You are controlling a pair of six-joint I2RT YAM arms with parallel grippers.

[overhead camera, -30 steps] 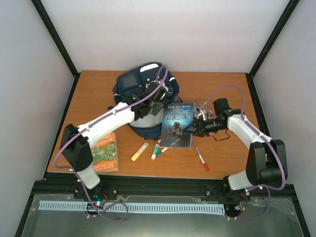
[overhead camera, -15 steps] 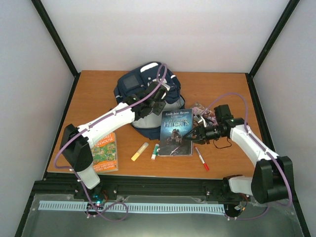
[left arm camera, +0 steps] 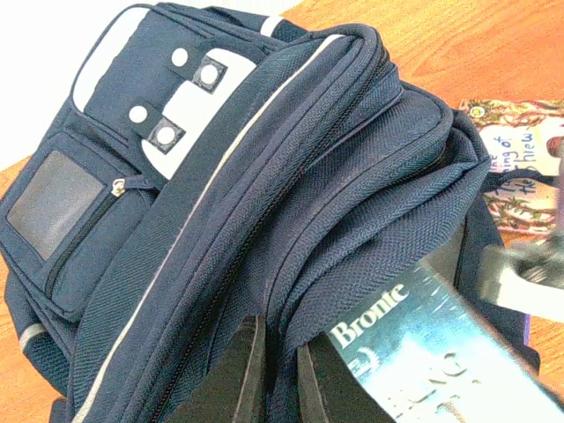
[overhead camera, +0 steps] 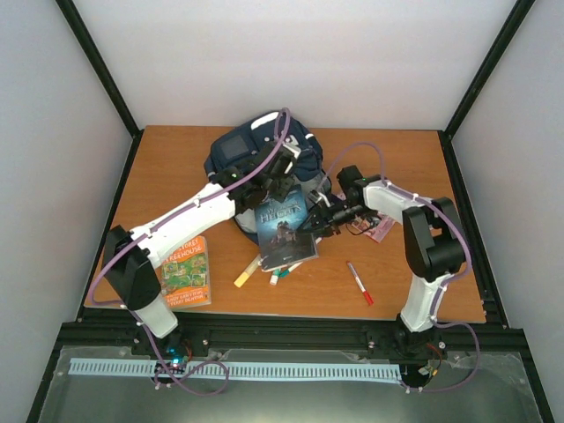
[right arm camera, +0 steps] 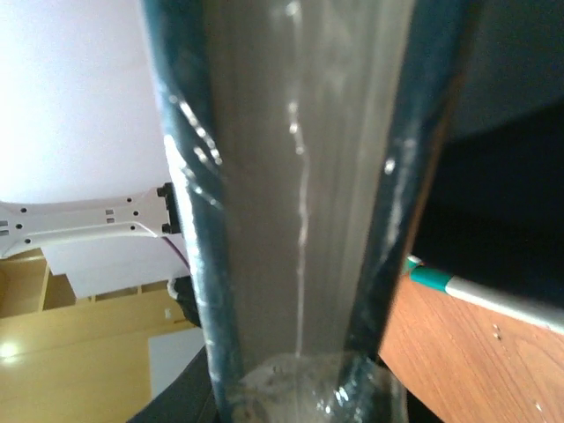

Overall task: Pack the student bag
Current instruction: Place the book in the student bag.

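On the table's (overhead camera: 414, 176) front edge, four pens: red pen (overhead camera: 359, 284), yellow highlighter (overhead camera: 248, 271), and two green markers (overhead camera: 278, 276) half under the dark book (overhead camera: 282, 231). Three books: orange book (overhead camera: 186, 270) front-left, the dark book clamped in the right gripper (overhead camera: 319, 222), and a third book (overhead camera: 381, 231) mostly hidden by that arm. One bag (overhead camera: 238, 154), far centre — the left gripper (overhead camera: 284, 182) pinches its fabric. A second ago the dark book lay further right.
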